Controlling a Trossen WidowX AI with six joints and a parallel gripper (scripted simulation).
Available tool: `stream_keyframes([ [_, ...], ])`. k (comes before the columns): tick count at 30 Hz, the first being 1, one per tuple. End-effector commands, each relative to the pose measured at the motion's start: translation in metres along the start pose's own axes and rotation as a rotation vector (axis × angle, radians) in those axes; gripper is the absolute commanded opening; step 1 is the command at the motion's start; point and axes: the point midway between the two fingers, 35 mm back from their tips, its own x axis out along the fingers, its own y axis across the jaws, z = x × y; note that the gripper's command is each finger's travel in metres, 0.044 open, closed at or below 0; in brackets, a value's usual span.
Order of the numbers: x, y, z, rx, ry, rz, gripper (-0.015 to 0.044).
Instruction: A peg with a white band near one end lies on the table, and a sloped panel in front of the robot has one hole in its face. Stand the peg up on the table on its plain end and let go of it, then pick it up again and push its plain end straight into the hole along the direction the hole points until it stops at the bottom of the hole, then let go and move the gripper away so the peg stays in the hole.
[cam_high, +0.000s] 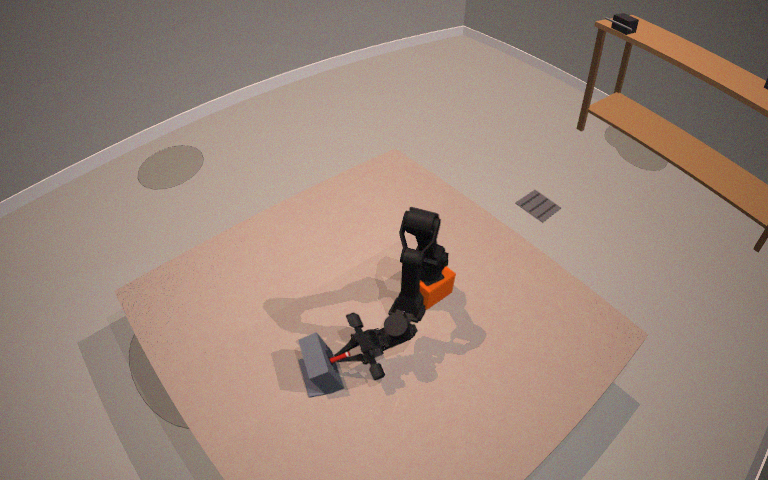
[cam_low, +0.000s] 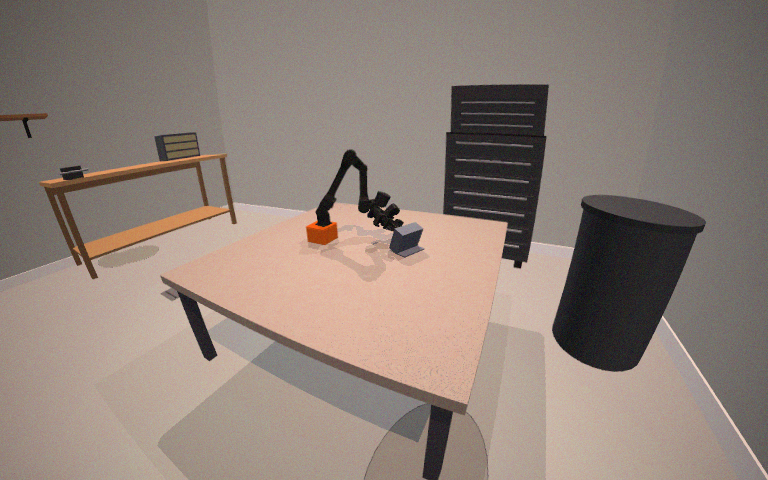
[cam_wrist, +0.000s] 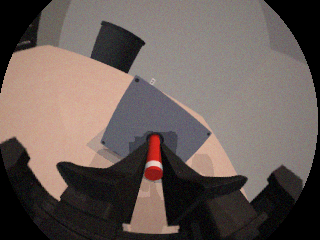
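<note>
Panel (cam_high: 318, 361) (cam_low: 407, 238) (cam_wrist: 150, 107), slate-coloured, sloped, blocking the way ahead | red peg (cam_high: 340, 357) (cam_wrist: 154, 155), white-banded end outward, other end at the hole (cam_wrist: 148, 135), depth unclear | gripper (cam_high: 335, 358) (cam_low: 400, 226) (cam_wrist: 154, 146) clamped on it | orange block (cam_high: 439, 292) (cam_low: 321, 233) under arm | floor grille (cam_high: 538, 206) | workbench (cam_high: 696, 63) (cam_low: 135, 168) well apart

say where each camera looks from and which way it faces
Top: high above, looking down at the pinkish square table; whole black arm visible.
Exterior: beside the table, looking across it; black arm in profile.
Wrist: behind the black gripper, facing the grey sloped panel; fingers visible.
Top and wrist share the red white-banded peg.
</note>
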Motion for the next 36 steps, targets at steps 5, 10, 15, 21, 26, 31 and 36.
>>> stream_keyframes([
  [5, 0.000, 0.000, 0.000, 0.000, 0.000, 0.000, 0.0131],
  [10, 0.000, 0.000, 0.000, 0.000, 0.000, 0.000, 0.0263],
  [15, -0.002, 0.000, 0.000, 0.000, 0.001, 0.000, 0.0394],
  [21, -0.010, 0.002, 0.000, 0.001, 0.006, 0.003, 0.0440],
  [26, -0.017, 0.003, 0.001, 0.001, 0.010, 0.005, 0.0440],
  [31, -0.024, 0.005, 0.001, 0.001, 0.014, 0.007, 0.0440],
  [36, -0.031, 0.006, 0.001, 0.001, 0.017, 0.008, 0.0440],
])
